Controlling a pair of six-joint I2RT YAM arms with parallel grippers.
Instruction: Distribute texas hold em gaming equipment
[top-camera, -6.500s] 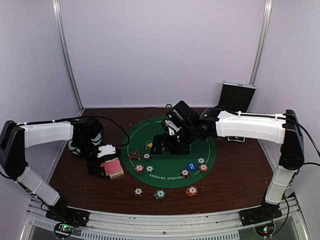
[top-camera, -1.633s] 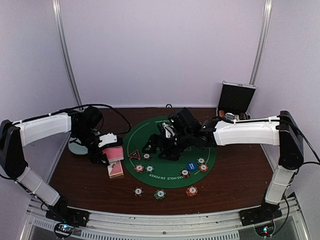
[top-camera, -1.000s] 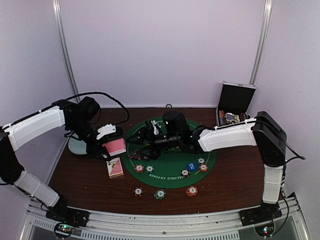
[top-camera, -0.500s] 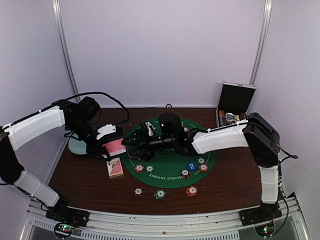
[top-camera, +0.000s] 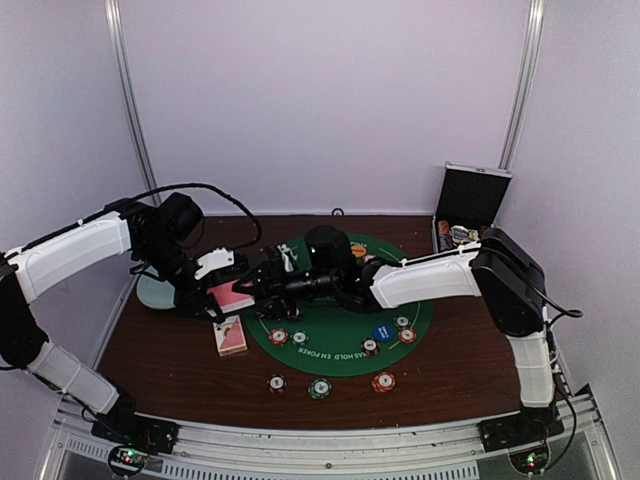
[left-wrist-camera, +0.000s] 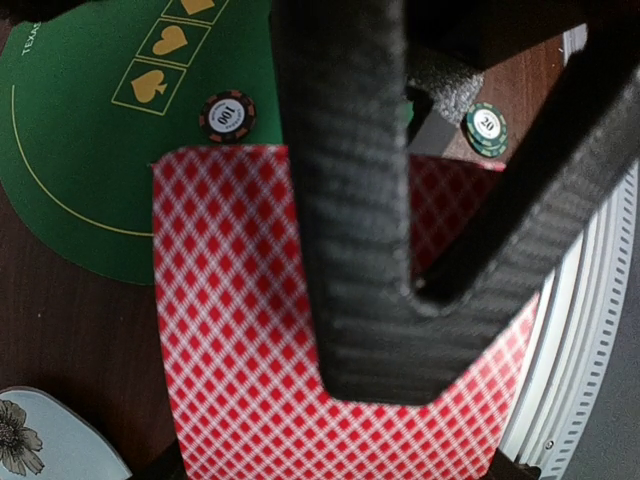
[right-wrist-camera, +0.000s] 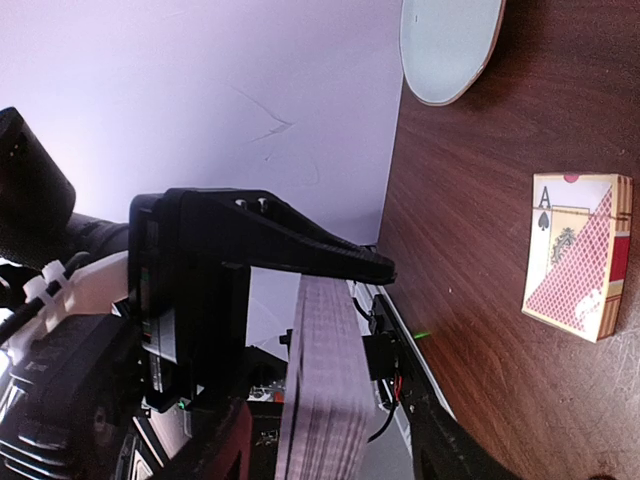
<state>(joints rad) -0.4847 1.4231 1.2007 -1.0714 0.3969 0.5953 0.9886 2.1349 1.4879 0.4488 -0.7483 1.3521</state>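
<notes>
Even soft overhead light, lilac cast; faint shadows on dark surface (top-camera: 160, 350); close black finger (left-wrist-camera: 350, 200) blurred; card deck (right-wrist-camera: 325, 400) soft-focus

Robotics laboratory test cell. Plain pale wall panels (top-camera: 330, 100) enclose a brown table (top-camera: 470, 350) from 9 through 12 to 3 o'clock. Aluminium uprights (top-camera: 134, 100) stand at 11 and 1 o'clock. An aluminium rail (top-camera: 330, 455) at 6 o'clock carries two bolted arm bases (top-camera: 135, 432).

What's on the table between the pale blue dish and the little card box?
Nothing: in the right wrist view, only bare brown table runs from the dish to the card box.
</notes>
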